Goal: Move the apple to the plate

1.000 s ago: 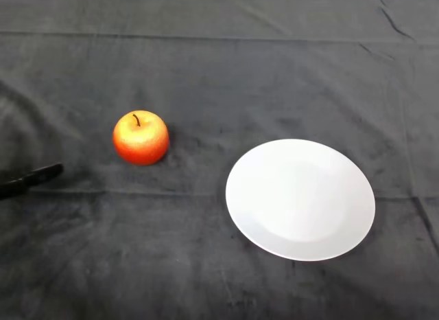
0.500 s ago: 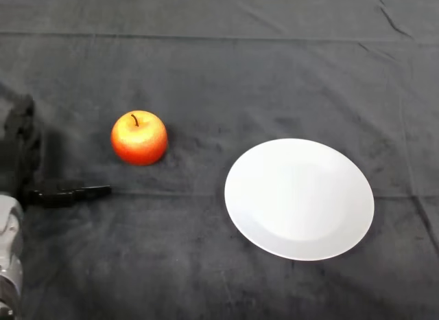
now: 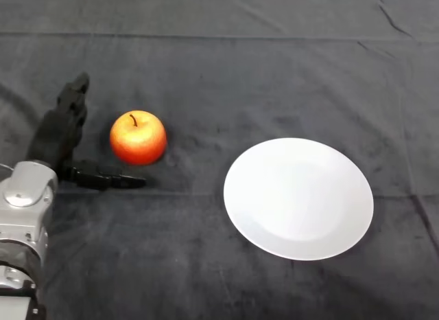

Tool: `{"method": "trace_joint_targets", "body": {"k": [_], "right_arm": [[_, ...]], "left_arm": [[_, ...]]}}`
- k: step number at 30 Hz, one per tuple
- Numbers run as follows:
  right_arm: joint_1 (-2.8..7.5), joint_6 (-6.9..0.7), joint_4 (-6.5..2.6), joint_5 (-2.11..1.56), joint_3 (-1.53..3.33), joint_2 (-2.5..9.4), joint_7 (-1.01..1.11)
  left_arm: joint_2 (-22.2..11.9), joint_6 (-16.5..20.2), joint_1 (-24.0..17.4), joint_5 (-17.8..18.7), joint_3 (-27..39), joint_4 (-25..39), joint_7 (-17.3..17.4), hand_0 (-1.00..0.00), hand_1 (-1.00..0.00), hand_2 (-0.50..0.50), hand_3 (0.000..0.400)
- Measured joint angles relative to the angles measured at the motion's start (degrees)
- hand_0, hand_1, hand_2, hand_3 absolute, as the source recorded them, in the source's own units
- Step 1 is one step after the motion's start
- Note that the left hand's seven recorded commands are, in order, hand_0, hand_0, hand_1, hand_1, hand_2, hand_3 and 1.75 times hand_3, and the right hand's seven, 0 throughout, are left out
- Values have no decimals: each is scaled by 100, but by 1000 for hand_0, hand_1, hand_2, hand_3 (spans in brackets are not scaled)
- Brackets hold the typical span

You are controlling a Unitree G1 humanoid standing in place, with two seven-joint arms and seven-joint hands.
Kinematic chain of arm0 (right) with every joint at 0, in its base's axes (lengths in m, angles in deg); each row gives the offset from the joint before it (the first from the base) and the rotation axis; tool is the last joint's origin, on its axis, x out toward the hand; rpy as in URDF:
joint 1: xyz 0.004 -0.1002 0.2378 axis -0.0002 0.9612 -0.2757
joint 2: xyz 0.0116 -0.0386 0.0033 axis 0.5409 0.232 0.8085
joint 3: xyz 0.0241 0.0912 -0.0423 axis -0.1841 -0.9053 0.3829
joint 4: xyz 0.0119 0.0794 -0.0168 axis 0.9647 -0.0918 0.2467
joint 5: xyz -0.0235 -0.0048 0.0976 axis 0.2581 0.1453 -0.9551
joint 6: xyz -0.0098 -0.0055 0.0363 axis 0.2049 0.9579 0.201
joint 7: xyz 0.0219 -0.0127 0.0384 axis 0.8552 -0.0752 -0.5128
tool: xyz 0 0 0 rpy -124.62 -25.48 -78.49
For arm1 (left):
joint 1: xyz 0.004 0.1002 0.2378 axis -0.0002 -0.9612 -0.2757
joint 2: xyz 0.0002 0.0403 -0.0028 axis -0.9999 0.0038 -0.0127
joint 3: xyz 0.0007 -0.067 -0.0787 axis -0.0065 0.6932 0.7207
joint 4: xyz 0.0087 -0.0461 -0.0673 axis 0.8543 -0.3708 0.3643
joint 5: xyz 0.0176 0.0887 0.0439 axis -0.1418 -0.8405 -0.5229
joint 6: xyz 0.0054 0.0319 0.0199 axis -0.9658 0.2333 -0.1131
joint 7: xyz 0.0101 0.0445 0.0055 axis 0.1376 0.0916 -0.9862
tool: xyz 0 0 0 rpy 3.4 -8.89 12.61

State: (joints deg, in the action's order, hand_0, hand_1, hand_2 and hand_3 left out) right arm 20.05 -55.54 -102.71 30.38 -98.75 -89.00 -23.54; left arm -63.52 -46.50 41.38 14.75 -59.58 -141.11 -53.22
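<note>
Flanking apple [image 3: 138, 137], spread robot hand [image 3: 60, 138]

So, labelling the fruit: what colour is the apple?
Red shading to yellow-orange on top, per the head view: apple.

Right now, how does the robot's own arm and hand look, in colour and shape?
The arm is silver-grey, built of blocky rounded segments, with a round cap on the wrist part. The left hand is black, with thick, chunky fingers and a slimmer thumb. No markings can be seen on it.
</note>
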Motion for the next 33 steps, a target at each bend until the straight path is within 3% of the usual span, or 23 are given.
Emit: {"method": "trace_joint_targets", "body": {"k": [10,19,25,28,29,31,32,33], "right_arm": [[0,0,0,0,0,0,0],[0,0,0,0,0,0,0],[0,0,0,0,0,0,0],[0,0,0,0,0,0,0],[0,0,0,0,0,0,0],[0,0,0,0,1,0,0],[0,0,0,0,0,0,0],[0,0,0,0,0,0,0]], "left_arm": [[113,237,61,-356,-349,-1,-119,0,0,0,0],[193,394,356,-573,-569,-4,-225,0,0,0,0],[205,530,416,-661,-623,-4,-284,0,-43,22,17],[204,578,417,-752,-741,-5,-311,-24,-259,118,104],[206,596,417,-755,-779,-5,-314,-216,-580,182,232],[208,644,425,-765,-787,-5,-326,-302,-737,218,295],[208,653,430,-782,-790,-5,-359,-318,-937,310,375],[206,657,446,-830,-791,-4,-427,-325,-973,324,389]]}}
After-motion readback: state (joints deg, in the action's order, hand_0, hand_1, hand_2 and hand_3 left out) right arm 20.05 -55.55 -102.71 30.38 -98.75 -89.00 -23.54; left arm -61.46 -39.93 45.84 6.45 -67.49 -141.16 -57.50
